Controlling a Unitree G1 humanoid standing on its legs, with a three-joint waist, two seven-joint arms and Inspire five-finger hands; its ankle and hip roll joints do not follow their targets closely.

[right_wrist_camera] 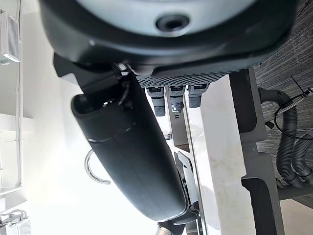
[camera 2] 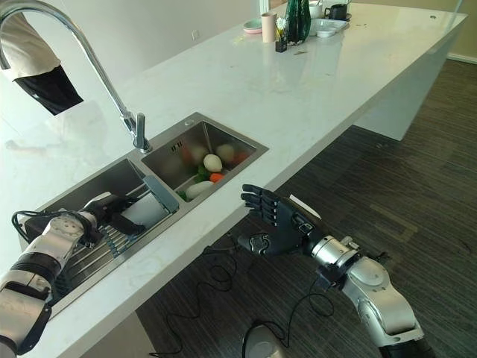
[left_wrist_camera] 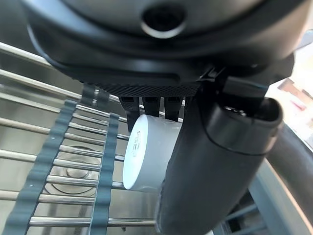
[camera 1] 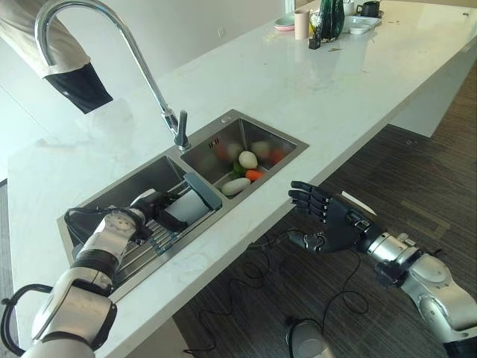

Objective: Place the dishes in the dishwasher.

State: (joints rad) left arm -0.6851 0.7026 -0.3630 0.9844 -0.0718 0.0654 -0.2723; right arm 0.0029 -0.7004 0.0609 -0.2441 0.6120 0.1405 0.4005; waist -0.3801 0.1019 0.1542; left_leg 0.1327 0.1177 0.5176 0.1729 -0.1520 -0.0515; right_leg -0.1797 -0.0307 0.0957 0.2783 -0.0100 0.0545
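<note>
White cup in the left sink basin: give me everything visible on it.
The white cup looks like plain, smooth, matte plastic or ceramic, cylindrical. It lies on its side on the wire rack over the left sink basin. The left hand is closing around it, thumb along one side, fingers curled over the far side. Its opening is hidden.

Faucet (camera 1: 112, 45) over sink (camera 1: 294, 143); egg (camera 1: 247, 159); carrot (camera 1: 253, 175).

No legible text, numbers or signs. Faint print on the white cup (left_wrist_camera: 149, 154), over the sink rack (left_wrist_camera: 58, 161), too small to read.
</note>
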